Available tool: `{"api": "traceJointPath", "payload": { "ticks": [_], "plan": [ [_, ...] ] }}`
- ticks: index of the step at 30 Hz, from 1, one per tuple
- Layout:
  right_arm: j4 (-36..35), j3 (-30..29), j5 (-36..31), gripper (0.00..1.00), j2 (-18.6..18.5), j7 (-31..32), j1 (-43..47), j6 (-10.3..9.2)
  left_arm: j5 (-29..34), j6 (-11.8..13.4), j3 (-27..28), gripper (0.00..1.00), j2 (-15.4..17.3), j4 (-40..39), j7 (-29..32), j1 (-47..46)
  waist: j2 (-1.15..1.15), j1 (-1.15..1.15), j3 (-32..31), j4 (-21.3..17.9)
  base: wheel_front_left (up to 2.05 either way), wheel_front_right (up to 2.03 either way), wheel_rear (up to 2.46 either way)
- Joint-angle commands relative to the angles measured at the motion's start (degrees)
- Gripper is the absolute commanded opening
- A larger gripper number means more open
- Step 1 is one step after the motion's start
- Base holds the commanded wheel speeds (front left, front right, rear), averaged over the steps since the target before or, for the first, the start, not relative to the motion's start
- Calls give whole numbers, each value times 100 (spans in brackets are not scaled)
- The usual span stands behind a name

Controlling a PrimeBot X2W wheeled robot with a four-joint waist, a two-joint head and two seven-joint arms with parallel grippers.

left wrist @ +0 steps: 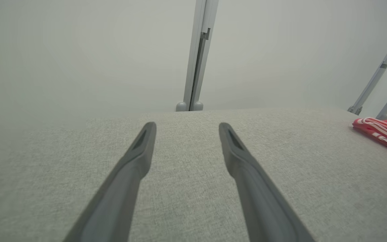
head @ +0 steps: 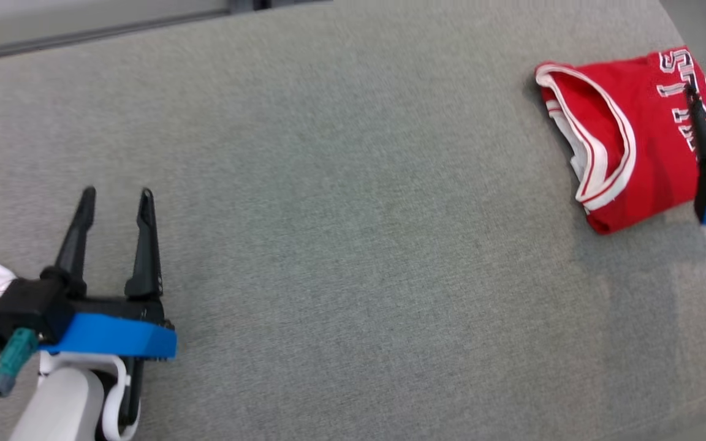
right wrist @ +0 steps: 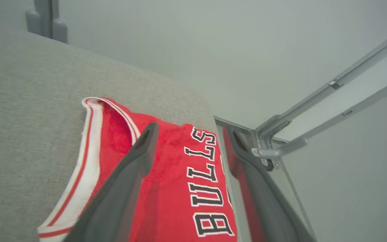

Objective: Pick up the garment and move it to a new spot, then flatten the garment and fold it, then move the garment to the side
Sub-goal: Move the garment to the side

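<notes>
A folded red jersey with white trim (head: pixel 629 135) is lying at the far right edge of the grey fabric counter (head: pixel 353 214). The right gripper (right wrist: pixel 190 134) is being held wide, empty, above it; the left gripper (head: pixel 117 199) likewise, near left. A straight upward withdrawal is being favoured, sparing the folds.

Head looks down, wrists low, garment (head: pixel 641 122) shared

left gripper (head: pixel 117 195) low at left, fingers (head: pixel 143 245) spread, pointing forward | right gripper (right wrist: pixel 190 129) reached far out right, its fingers (right wrist: pixel 129 174) wide apart
</notes>
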Motion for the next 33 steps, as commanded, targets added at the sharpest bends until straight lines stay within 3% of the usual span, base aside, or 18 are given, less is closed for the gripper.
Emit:
{"api": "traceJointPath", "payload": {
  "ticks": [1, 9, 19, 33],
  "plan": [
    [-84, -101, 101, 100, 89, -90, 246, 0, -36, -9, -3, 100, -37, 37, -44, 106, 0, 0, -344, 260, 0, 0, 0],
    [-1175, -551, 460, 100, 877, -602, 1940, 0, -56, 29, 39, 100, -291, 309, -120, 829, 0, 0, -1208, 679, 0, 0, 0],
    [-2743, -880, 429, 100, 1744, -635, 3831, 0, 76, 22, 208, 100, -510, 350, -127, 1509, 0, 0, -1827, 1044, 0, 0, 0],
    [-3313, -830, 505, 100, 2133, -365, 4360, 0, 202, -93, 342, 100, -649, 503, -128, 1852, 0, 0, -2164, 1245, 0, 0, 0]
  ]
}}
